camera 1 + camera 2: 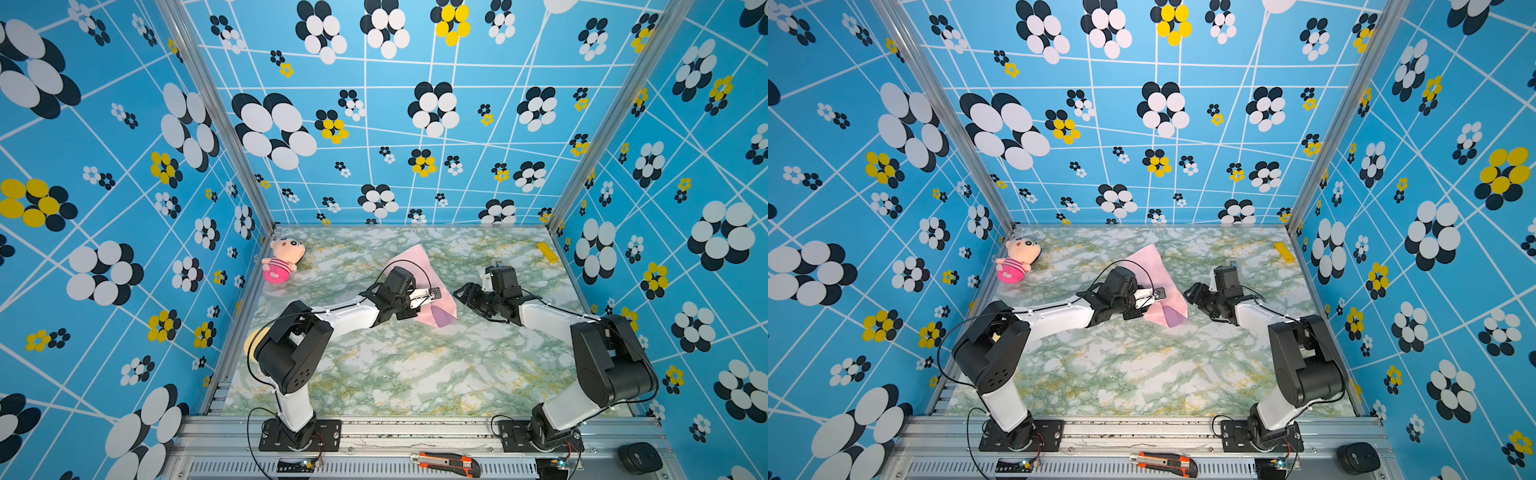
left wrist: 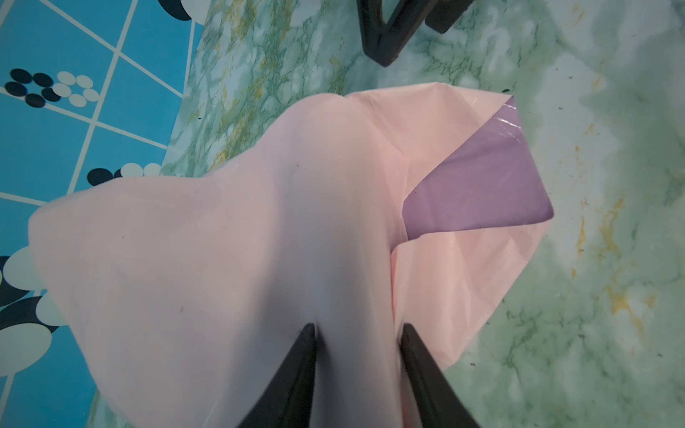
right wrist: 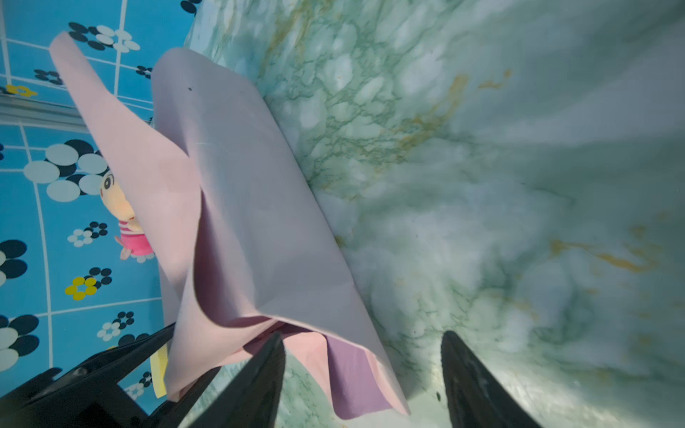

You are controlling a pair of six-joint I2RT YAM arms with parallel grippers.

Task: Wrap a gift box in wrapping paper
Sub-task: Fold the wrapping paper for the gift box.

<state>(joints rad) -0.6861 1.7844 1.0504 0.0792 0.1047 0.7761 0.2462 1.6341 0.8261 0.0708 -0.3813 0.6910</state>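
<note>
The wrapping paper [image 1: 411,259] lies crumpled mid-table, its pale pink face up and a lilac corner [image 1: 442,316] folded out towards the front. It also shows in a top view [image 1: 1148,259]. My left gripper [image 1: 434,293] reaches over it from the left. In the left wrist view the left gripper [image 2: 357,326] has its jaws pressed against a paper-covered bulge [image 2: 222,241]. The gift box is hidden. My right gripper [image 1: 462,300] stands just right of the paper. Its jaws [image 3: 363,333] are spread wide at the paper's edge [image 3: 241,185], holding nothing.
A pink-striped plush doll [image 1: 282,259] lies at the back left of the marble table [image 1: 415,374]. A flat yellow piece [image 1: 547,251] rests at the back right. On the front rail are an orange utility knife [image 1: 446,462] and a black puck [image 1: 640,457].
</note>
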